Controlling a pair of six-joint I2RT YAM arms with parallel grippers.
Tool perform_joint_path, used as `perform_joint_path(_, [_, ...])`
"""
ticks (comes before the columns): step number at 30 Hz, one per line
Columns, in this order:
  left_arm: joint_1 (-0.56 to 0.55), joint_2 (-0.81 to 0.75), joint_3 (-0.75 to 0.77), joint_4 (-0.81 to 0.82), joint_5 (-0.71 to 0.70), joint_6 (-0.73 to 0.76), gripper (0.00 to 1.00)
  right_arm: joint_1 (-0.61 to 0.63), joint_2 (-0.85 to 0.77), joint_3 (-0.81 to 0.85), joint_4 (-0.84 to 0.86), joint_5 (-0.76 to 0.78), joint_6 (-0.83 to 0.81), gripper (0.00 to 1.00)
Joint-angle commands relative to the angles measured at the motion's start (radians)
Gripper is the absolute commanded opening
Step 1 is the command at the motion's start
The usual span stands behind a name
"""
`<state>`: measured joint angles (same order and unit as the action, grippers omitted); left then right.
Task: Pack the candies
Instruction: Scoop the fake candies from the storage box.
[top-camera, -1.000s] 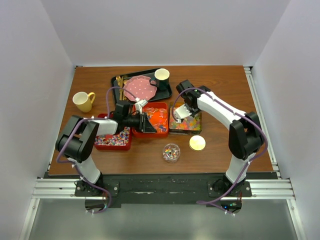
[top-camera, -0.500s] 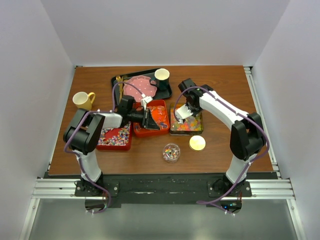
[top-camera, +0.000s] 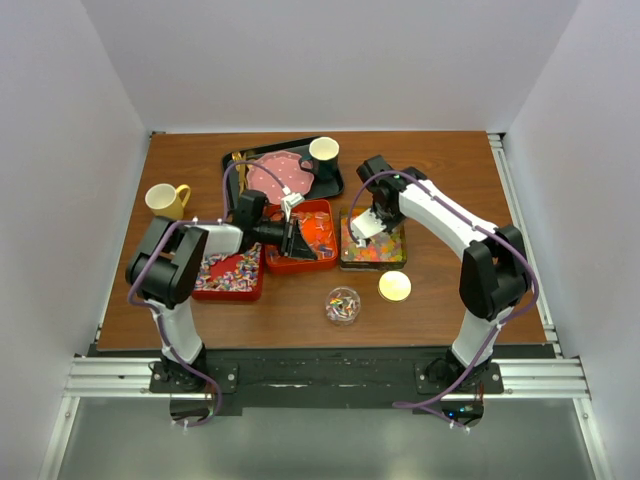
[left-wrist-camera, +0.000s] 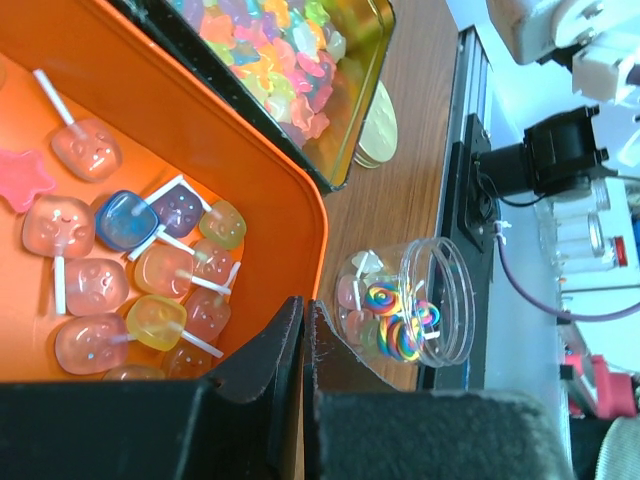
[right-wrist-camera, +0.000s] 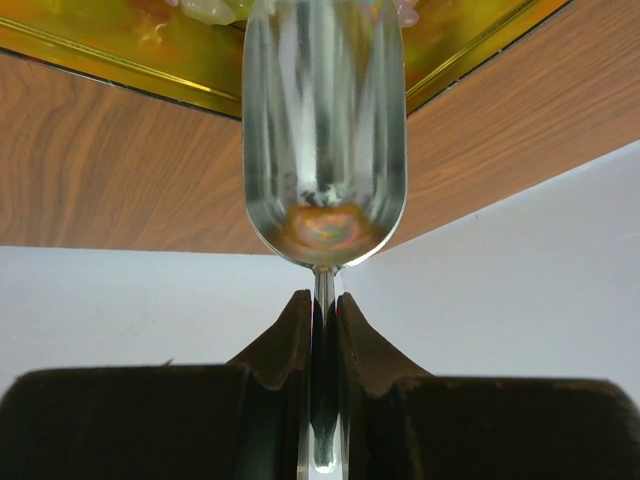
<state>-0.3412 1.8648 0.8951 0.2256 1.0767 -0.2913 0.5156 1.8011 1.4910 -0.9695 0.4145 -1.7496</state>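
Top camera looks down on the whole table; both close wrist cameras catch the gold tray.

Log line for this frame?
left gripper shut by candies, orange tray | right gripper shut on scoop, gold tray | jar open

Desk, items placed from the jaws.
- Under the left jaws: middle tray, candies in it.
- Ahead of them: right tray, beneath the right jaws and their scoop.
- Behind them: left tray.
- Near side of both jaws: jar, with lid to its right.
- Far side: back tray carrying plate and cup.
- Far left: mug.
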Motion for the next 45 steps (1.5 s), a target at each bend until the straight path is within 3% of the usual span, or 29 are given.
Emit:
perform_joint_path(1, [0.014,0.046,-0.019,-0.085,-0.028,0.133,0.06,0.011,-0.002,-0.003,-0.138,-0.140,0.033,0.00])
perform_joint_path(6, [0.014,0.039,-0.050,-0.013,0.051,0.107,0.06,0.009,0.049,0.130,-0.241,-0.240,0.151,0.00])
perform_joint_path(20, [0.014,0.042,-0.064,0.047,0.063,0.052,0.05,0.027,0.015,-0.006,-0.074,-0.083,0.119,0.00])
perform_joint_path(26, [0.014,0.050,-0.074,0.070,0.071,0.037,0.05,0.020,0.043,0.110,-0.109,-0.054,0.102,0.00])
perform_joint_path(34, [0.014,0.062,-0.056,0.092,0.081,0.000,0.05,0.026,0.086,0.060,-0.031,0.004,0.042,0.00])
perform_joint_path(39, [0.014,0.065,-0.059,0.104,0.080,-0.005,0.05,0.053,0.063,-0.015,-0.011,-0.008,0.022,0.00])
perform_joint_path(45, [0.014,0.073,-0.067,0.139,0.084,-0.032,0.05,0.127,0.079,-0.017,-0.029,-0.054,0.108,0.00])
